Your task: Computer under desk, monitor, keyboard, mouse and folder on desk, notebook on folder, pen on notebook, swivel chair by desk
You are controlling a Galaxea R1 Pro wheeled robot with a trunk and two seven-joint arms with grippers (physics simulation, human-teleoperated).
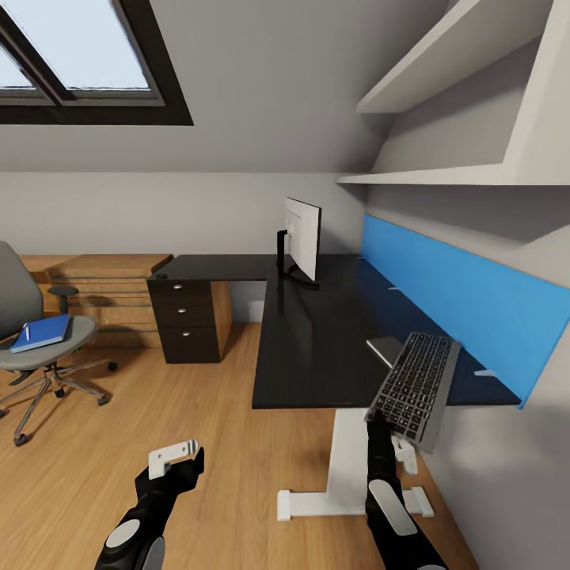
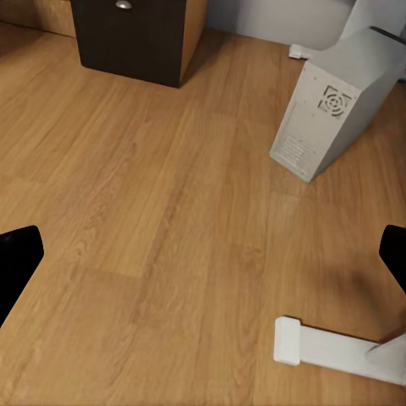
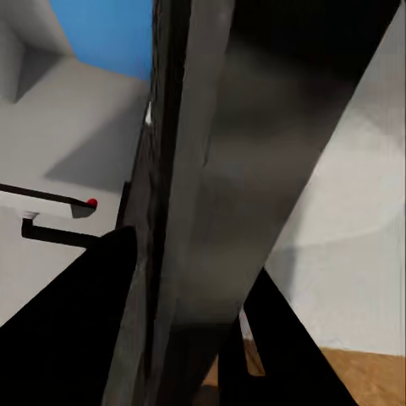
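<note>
My right gripper (image 1: 385, 427) is shut on the near end of the grey keyboard (image 1: 416, 386) and holds it tilted above the front right part of the black desk (image 1: 317, 340). Close up, the keyboard (image 3: 194, 194) stands edge-on between the black fingers (image 3: 68, 338). The monitor (image 1: 302, 237) stands at the back of the desk, edge-on to me. The grey swivel chair (image 1: 20, 305) is far left, with the blue folder (image 1: 46, 331) and white pen (image 1: 26, 333) on its seat. My left gripper (image 1: 176, 457) hangs open over the floor. The computer (image 2: 338, 101) stands on the floor.
A black drawer unit (image 1: 186, 317) carries the desk's left wing, with a light wooden dresser (image 1: 103, 289) behind the chair. The blue back panel (image 1: 459, 293) and white shelves (image 1: 475, 95) line the right wall. The white desk leg (image 1: 342, 467) and its foot (image 2: 338, 347) stand before me.
</note>
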